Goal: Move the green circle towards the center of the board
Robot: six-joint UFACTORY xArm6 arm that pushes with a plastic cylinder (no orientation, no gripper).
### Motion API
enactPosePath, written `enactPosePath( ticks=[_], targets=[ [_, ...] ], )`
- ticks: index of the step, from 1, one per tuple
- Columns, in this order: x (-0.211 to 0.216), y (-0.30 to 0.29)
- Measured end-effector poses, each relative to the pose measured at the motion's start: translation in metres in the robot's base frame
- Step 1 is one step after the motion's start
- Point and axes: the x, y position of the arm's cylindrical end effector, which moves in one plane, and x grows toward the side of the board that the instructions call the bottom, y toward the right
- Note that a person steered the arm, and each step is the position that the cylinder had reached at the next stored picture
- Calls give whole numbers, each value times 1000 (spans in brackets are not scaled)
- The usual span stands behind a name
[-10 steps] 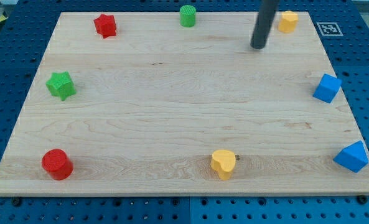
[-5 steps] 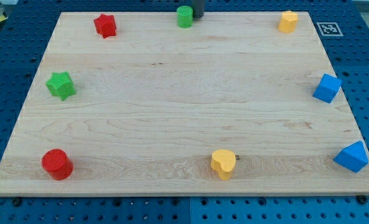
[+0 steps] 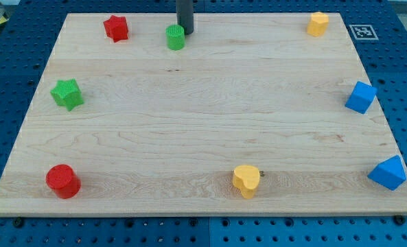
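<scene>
The green circle (image 3: 176,37) stands on the wooden board (image 3: 203,116) near the view's top, left of the middle. My tip (image 3: 185,31) is just to its upper right, touching or almost touching it. The dark rod rises out of the view's top edge.
A red star (image 3: 116,28) is at top left, a green star (image 3: 67,93) at the left edge, a red circle (image 3: 63,181) at bottom left. A yellow heart (image 3: 246,180) is at bottom middle, a yellow block (image 3: 318,23) at top right. Two blue blocks (image 3: 361,97) (image 3: 388,172) are at the right edge.
My tip swept left along the top edge, from near the yellow block to the green circle. The green circle has slid left and slightly down.
</scene>
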Motion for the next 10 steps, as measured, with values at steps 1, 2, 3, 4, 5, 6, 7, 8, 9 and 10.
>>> enactPosePath(
  ticks=[1, 2, 3, 4, 5, 6, 7, 8, 9, 10],
  targets=[
    [0, -5],
    [0, -6],
    [0, -6],
    [0, -10],
    [0, -24],
    [10, -49],
    [23, -48],
    [37, -40],
    [37, -38],
    [38, 10]
  ],
)
